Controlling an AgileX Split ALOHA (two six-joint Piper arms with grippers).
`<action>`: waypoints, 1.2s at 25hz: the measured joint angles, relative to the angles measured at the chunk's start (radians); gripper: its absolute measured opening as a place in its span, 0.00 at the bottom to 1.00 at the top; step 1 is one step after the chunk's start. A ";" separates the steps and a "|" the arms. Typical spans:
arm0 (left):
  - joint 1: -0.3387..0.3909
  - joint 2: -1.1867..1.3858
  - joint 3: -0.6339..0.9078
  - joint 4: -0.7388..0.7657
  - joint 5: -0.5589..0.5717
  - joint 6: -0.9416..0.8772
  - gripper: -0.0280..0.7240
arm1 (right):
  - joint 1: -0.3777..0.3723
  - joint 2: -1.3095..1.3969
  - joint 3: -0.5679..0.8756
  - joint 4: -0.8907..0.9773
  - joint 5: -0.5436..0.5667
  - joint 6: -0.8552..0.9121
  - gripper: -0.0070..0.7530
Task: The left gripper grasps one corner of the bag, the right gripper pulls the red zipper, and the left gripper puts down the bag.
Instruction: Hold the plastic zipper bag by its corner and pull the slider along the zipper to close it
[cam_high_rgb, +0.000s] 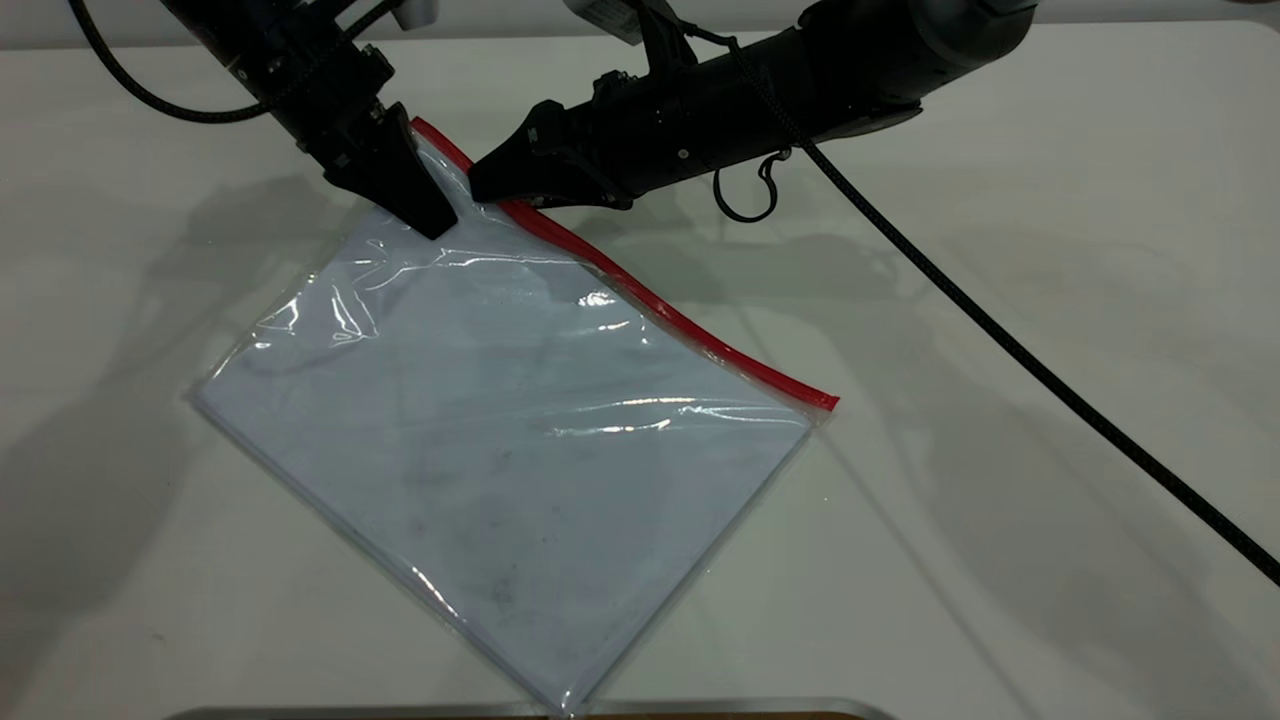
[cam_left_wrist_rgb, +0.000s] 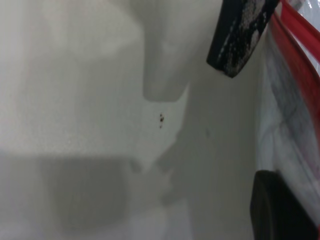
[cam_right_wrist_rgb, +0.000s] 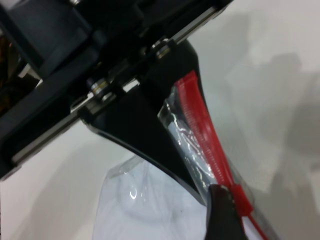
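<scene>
Flat clear plastic bag (cam_high_rgb: 500, 430), limp and slippery, is pinched at its corner by left end effector (cam_high_rgb: 425, 205); red zipper slider (cam_right_wrist_rgb: 240, 197) is close to open right end effector (cam_high_rgb: 480, 185) tips.

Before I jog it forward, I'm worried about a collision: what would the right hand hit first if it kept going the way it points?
Probably the left hand, the chunky black one clamping the clear plastic bag's red-zippered corner. The right hand points at it; depth is unclear.

left end effector (cam_high_rgb: 425, 205): clamped, angled down | right end effector (cam_high_rgb: 480, 185): open, reaching leftward
</scene>
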 joint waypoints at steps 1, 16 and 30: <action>0.000 0.000 0.000 -0.001 0.000 0.000 0.11 | 0.000 0.002 0.000 0.010 0.000 0.000 0.67; 0.000 0.000 0.000 -0.008 0.001 0.000 0.11 | 0.001 0.004 -0.001 0.026 0.043 -0.006 0.06; 0.010 0.001 0.003 -0.133 0.035 0.039 0.10 | -0.066 0.002 -0.010 -0.092 0.163 0.008 0.06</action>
